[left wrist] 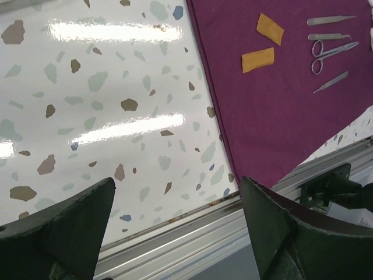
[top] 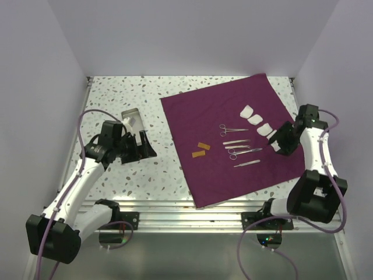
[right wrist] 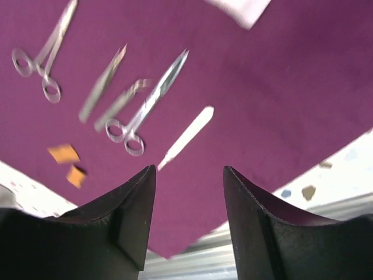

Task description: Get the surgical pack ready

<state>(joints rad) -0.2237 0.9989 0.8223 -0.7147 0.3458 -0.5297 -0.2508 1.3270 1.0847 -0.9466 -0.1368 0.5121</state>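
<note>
The surgical pack's plum-purple cloth (top: 198, 114) lies spread flat on the table. On it lie steel scissors-like instruments (top: 239, 146), a row of white pads (top: 257, 119) and two orange strips (top: 200, 150). A small steel tray (top: 132, 116) stands off the cloth to the left. My left gripper (top: 147, 144) is open and empty beside the tray, over bare table (left wrist: 116, 87) left of the cloth edge (left wrist: 280, 105). At the cloth's right side my right gripper (top: 274, 144) is half open and closing by the nearest white pad. Below it are scissors (right wrist: 145, 108) and a flat steel handle (right wrist: 186, 135); nothing is between its fingers.
The table is speckled white terrazzo (top: 116, 93) with white walls on three sides. An aluminium rail (top: 192, 217) runs along the near edge, carrying both arm bases. Purple cables (top: 87, 116) loop from each arm.
</note>
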